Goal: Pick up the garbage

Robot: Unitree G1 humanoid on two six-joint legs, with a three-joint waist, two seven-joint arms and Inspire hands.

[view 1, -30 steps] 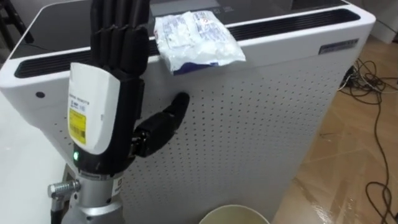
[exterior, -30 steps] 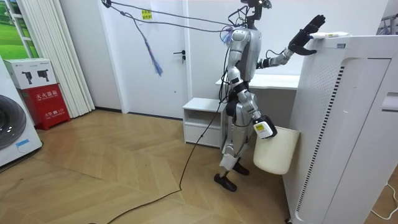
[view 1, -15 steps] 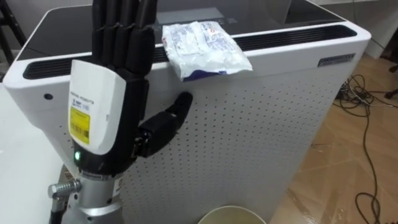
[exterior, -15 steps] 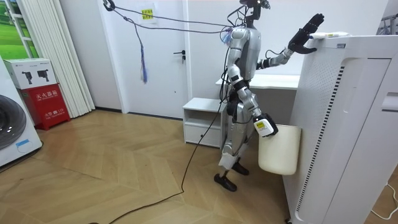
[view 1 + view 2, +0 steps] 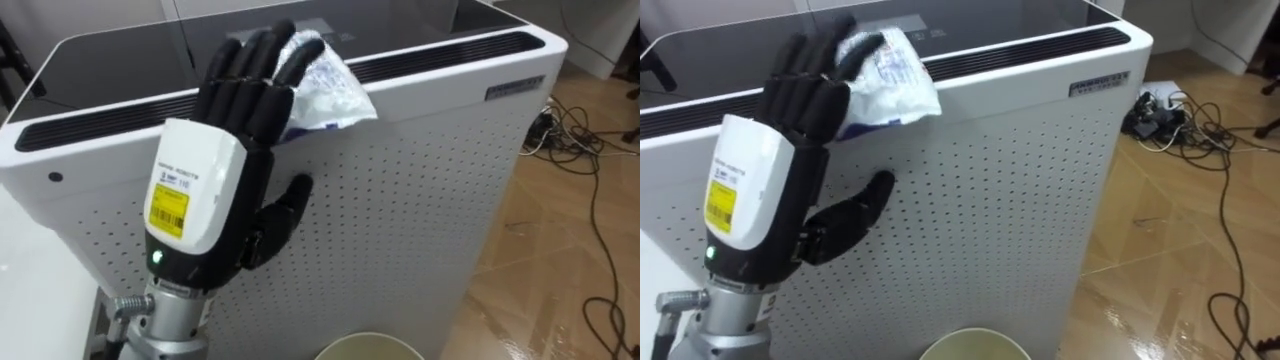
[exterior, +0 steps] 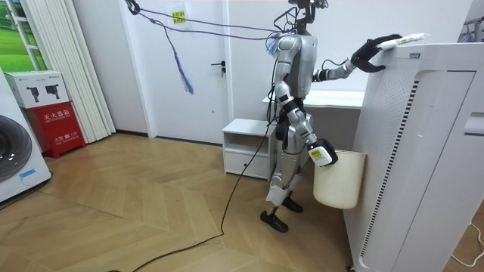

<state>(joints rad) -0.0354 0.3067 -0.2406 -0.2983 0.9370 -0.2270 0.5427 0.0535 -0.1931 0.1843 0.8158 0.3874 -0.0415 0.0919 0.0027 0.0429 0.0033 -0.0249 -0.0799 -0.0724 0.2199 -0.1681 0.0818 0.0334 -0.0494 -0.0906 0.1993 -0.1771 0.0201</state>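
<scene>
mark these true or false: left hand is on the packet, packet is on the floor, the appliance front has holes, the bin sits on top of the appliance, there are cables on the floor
1. The left hand has its fingers on the white packet. True.
2. The packet lies on the floor. False: it lies on top of the white appliance, at its front edge.
3. The appliance's front panel is perforated. True.
4. The cream bin sits on top of the appliance. False: it is low down at the robot's right hand, beside the appliance.
5. Cables lie on the wooden floor past the appliance. True.
</scene>
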